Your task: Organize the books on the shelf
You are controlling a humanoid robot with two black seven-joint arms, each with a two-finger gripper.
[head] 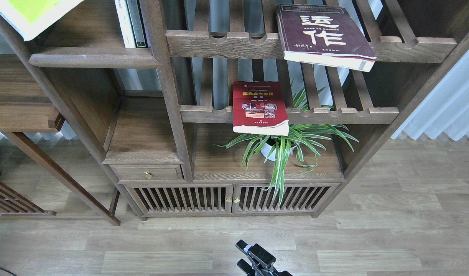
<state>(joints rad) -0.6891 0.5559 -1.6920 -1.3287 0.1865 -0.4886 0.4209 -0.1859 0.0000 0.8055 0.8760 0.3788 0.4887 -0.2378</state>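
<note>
The yellow-green book [29,13] with a white border shows only as a corner at the top left, above the solid dark-brown shelf [92,57] with its scuffed rounded lip. What holds it is out of view. The dark maroon book [322,34] lies on the upper slatted rack and overhangs its front rail. The red book [259,107] lies on the lower slatted rack and also overhangs the rail. My right gripper [245,253] is low at the bottom centre over the floor, fingers apart and empty. My left gripper is out of view.
Thin white and dark-spined volumes [129,23] stand at the right end of the shelf. A potted spider plant [284,147] sits under the red book. A small drawer [148,173] and slatted cabinet doors [230,197] are below. A side table [15,96] stands left.
</note>
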